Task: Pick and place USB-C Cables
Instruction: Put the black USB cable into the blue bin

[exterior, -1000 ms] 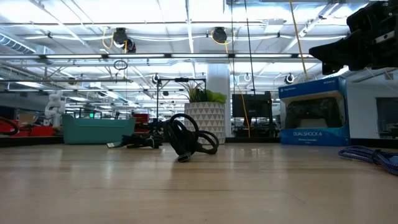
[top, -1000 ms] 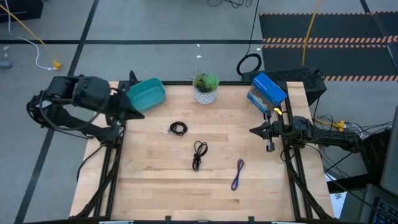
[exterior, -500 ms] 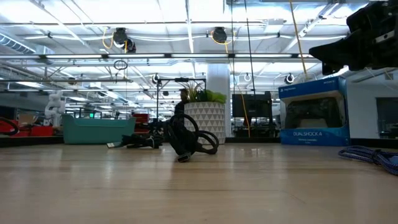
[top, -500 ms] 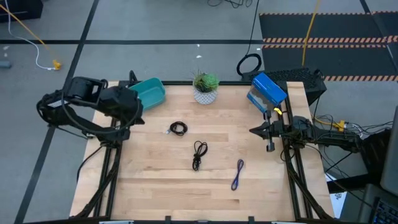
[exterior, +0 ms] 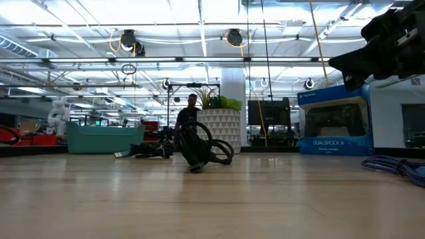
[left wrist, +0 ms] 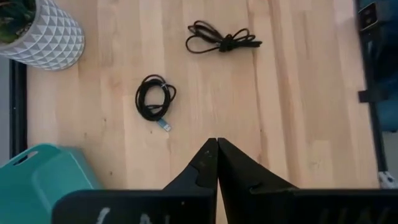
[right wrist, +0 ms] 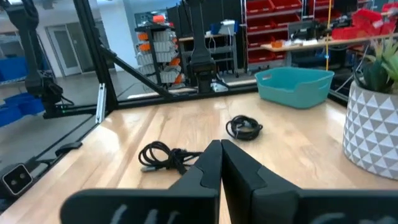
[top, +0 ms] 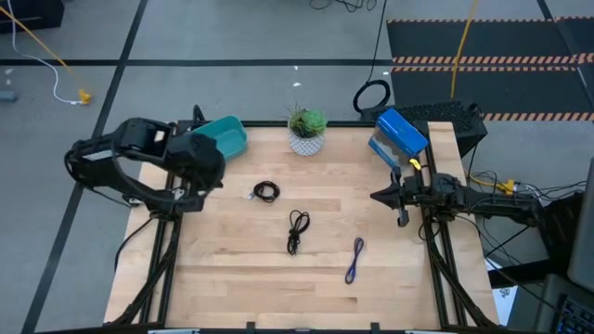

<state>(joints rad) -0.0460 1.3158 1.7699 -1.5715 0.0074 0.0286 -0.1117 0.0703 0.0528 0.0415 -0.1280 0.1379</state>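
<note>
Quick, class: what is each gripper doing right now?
Left gripper: closed, holding nothing, above the table near the teal bin.
Right gripper: closed, holding nothing.

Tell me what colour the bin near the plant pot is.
Teal. The bin shows best in the high view, at the table's back edge.

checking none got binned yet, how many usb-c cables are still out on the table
3, all on the bare wood: a coiled black cable nearest the teal bin, a long-loop black cable mid-table, and a purple-blue cable toward the right arm's side. The bin's inside is partly hidden.
</note>
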